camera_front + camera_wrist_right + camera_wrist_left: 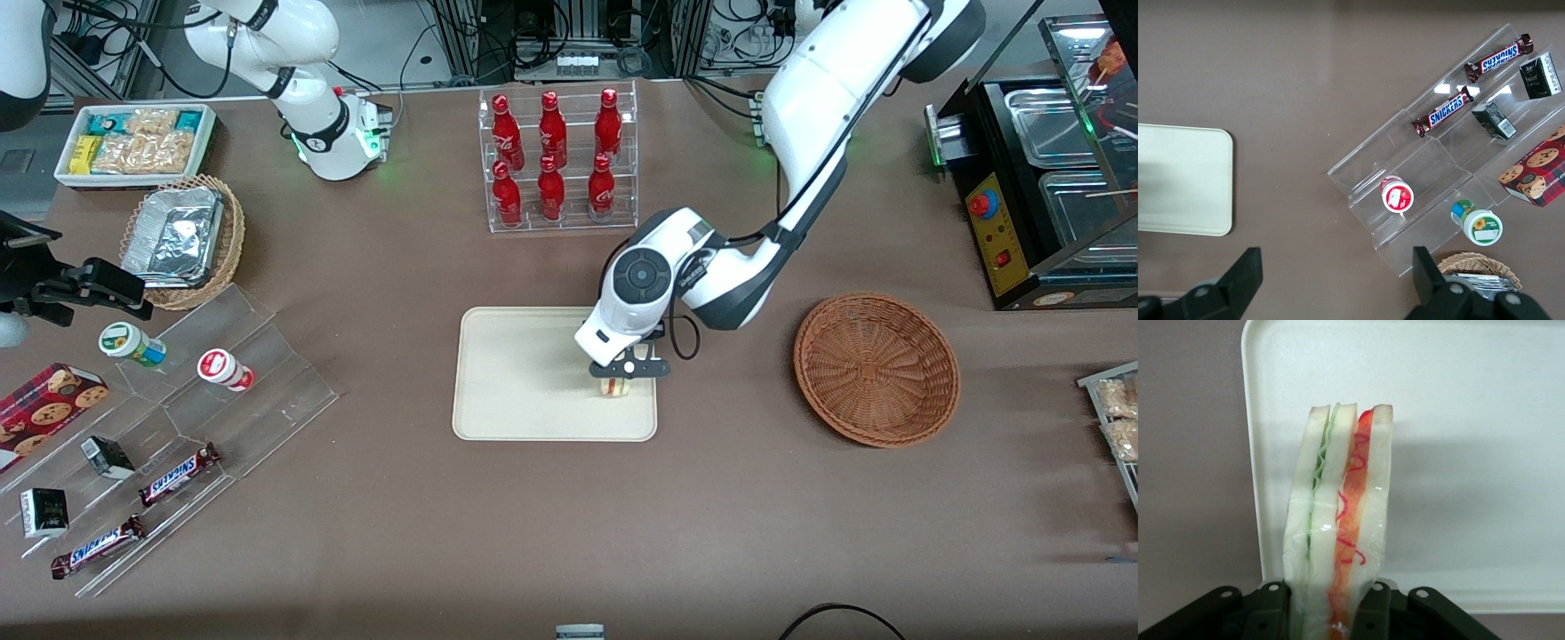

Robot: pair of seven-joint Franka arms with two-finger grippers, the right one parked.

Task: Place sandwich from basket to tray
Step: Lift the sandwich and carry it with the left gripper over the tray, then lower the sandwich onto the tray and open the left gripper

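Your gripper (615, 384) is clamped on the sandwich (1338, 520), its fingers (1371, 613) pressing both bread faces, over the tray (516, 373) near the edge facing the basket (876, 369). That basket sits on the table (569, 533), toward the working arm's end.

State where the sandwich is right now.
The sandwich is clamped in the left end effector just over the tray, near the tray corner closest to the basket and the front camera.
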